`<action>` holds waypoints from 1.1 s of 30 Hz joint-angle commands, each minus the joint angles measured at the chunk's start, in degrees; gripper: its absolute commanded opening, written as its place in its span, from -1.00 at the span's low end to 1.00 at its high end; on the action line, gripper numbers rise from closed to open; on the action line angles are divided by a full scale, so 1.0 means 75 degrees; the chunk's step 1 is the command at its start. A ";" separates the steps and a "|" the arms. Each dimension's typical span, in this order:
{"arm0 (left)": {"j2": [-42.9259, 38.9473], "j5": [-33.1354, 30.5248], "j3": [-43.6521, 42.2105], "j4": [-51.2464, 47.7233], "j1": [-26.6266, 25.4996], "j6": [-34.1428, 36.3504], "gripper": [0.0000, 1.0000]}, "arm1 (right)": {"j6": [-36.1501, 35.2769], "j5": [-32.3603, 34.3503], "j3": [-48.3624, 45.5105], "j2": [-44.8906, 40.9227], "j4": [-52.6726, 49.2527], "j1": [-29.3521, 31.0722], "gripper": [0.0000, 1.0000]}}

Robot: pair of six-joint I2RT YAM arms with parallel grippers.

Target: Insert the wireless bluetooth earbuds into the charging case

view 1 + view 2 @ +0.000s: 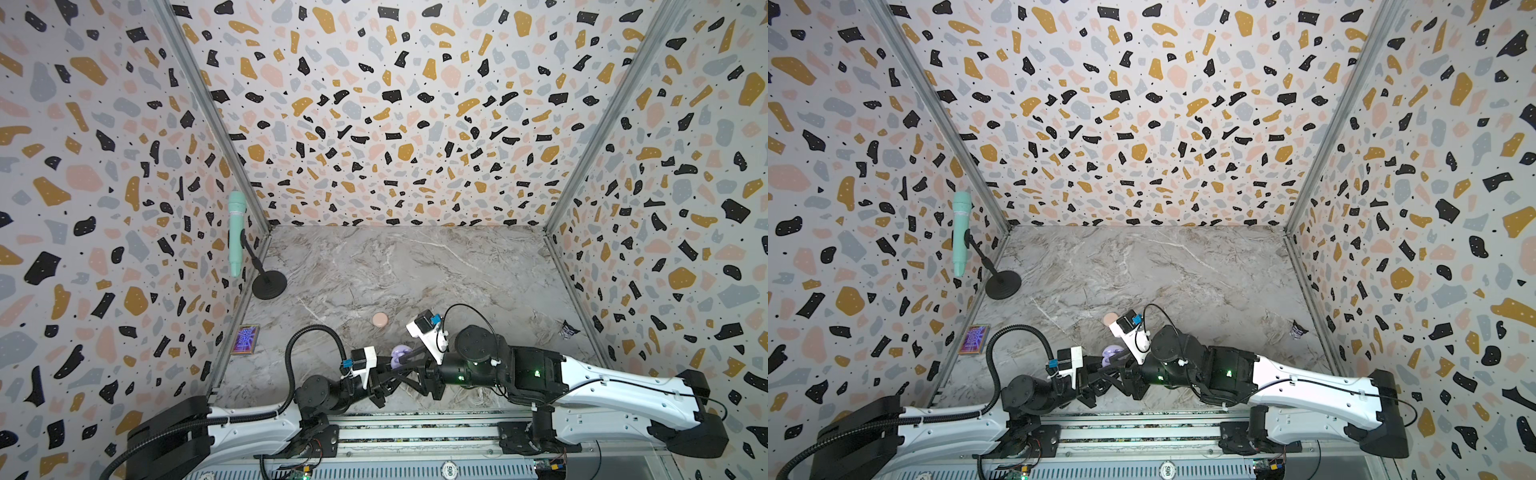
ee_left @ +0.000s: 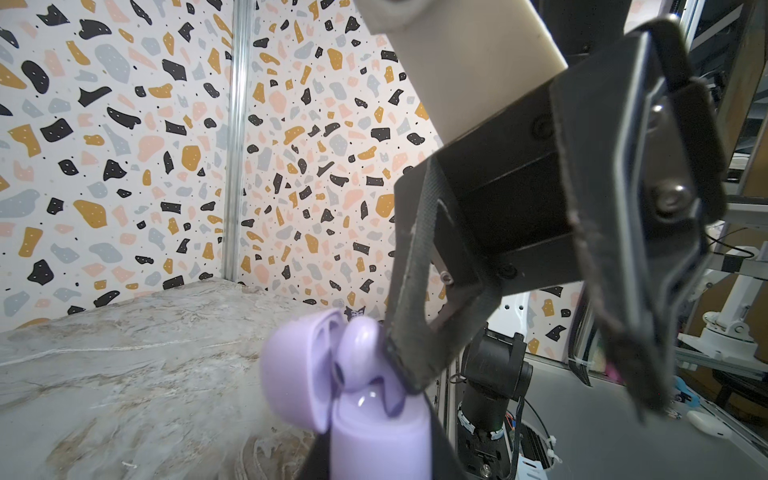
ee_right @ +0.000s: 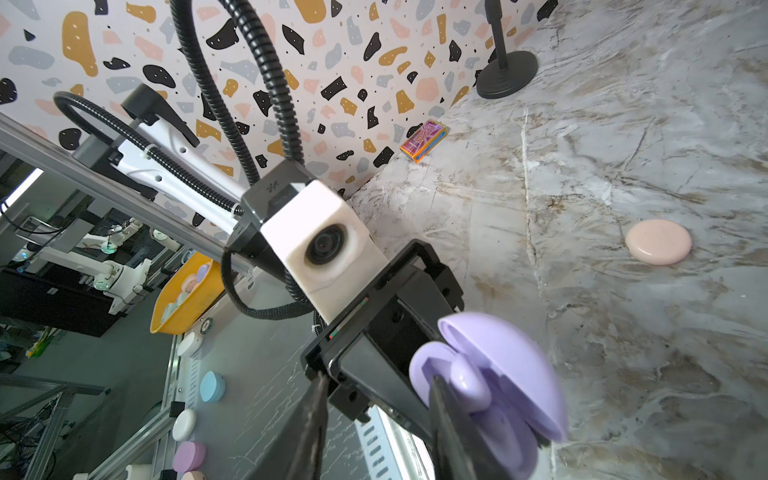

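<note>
Where the work is: over the front middle of the marble table [image 1: 415, 270], close to its near edge.
left gripper [image 2: 376, 455]: clamped tight on the base of the lavender charging case [image 2: 374, 432], gripping it from both sides.
lavender charging case: held at the tip of the left gripper with its lid swung open; in both top views it shows as a small purple shape between the two wrist cameras.
lavender earbud [image 2: 359, 349]: in the mouth of the open case, between base and lid. It seems to stand a little proud of its socket, though the close-up blur leaves it unclear how far it is seated.
right gripper [image 2: 528, 388]: jaws partly apart with nothing between them. One finger [image 2: 415, 328] touches the earbud with its tip and the other stands well clear.
pink case [image 1: 380, 319]: closed, lying flat on the table just beyond the grippers and apart from them.
mint microphone [image 1: 236, 232]: on a black stand [image 1: 269, 284] at the far left of the table, beside the left wall.
card box [image 1: 245, 339]: against the left wall, nearer the front.
dark wrapper [image 1: 568, 329]: on the table near the right wall, well apart from everything else.
</note>
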 commanded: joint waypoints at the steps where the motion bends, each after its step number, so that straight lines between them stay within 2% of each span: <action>1: -0.0132 0.0042 -0.0247 0.0514 -0.0032 0.0120 -1.00 | -0.0148 -0.0204 0.0275 -0.0122 0.0090 0.0035 -0.16; 6: -0.0137 0.0028 -0.0255 0.0502 -0.0044 0.0137 -1.00 | -0.0174 0.0448 0.0294 -0.0754 -0.0167 0.0022 -0.16; 26: -0.0110 0.0089 -0.0223 0.0455 -0.0067 0.0175 -1.00 | -0.0252 0.0053 0.0475 0.0053 -0.0149 0.0029 -0.16; 33: -0.0132 0.0124 -0.0228 0.0455 -0.0079 0.0161 -1.00 | -0.0300 0.0667 0.0499 -0.0626 -0.0601 -0.0077 -0.15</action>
